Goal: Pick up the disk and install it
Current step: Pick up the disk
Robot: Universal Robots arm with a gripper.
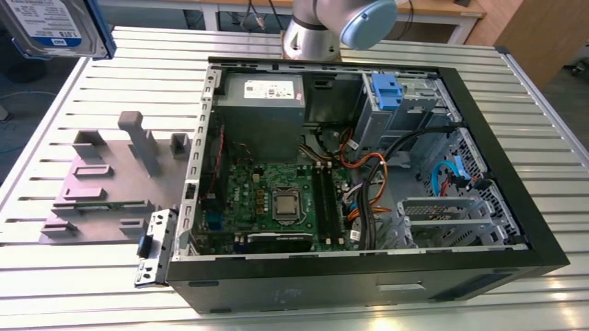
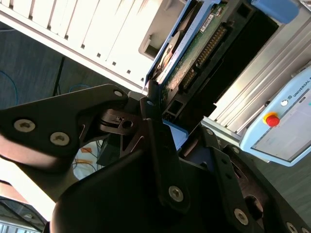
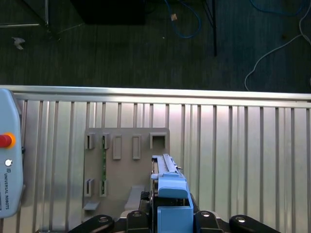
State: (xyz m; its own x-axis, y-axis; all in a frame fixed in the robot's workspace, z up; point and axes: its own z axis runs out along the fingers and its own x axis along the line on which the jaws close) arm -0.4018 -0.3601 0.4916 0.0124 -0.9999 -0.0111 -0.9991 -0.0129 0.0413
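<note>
The disk hangs high above the table at the exterior view's far left, its white-and-blue label and blue carrier showing. In the first wrist view the disk stands on edge above the grey fixture plate, its blue carrier end between the black fingers. In the second wrist view my gripper is shut on the disk, whose green circuit-board underside faces the camera. The grey drive bay with its blue bracket sits in the far corner of the open computer case, well away from the disk.
A grey fixture plate with upright posts lies beside the case on the slatted metal table. The power supply box, motherboard and cables fill the case. The arm's base stands behind it. A teach pendant lies near the table's edge.
</note>
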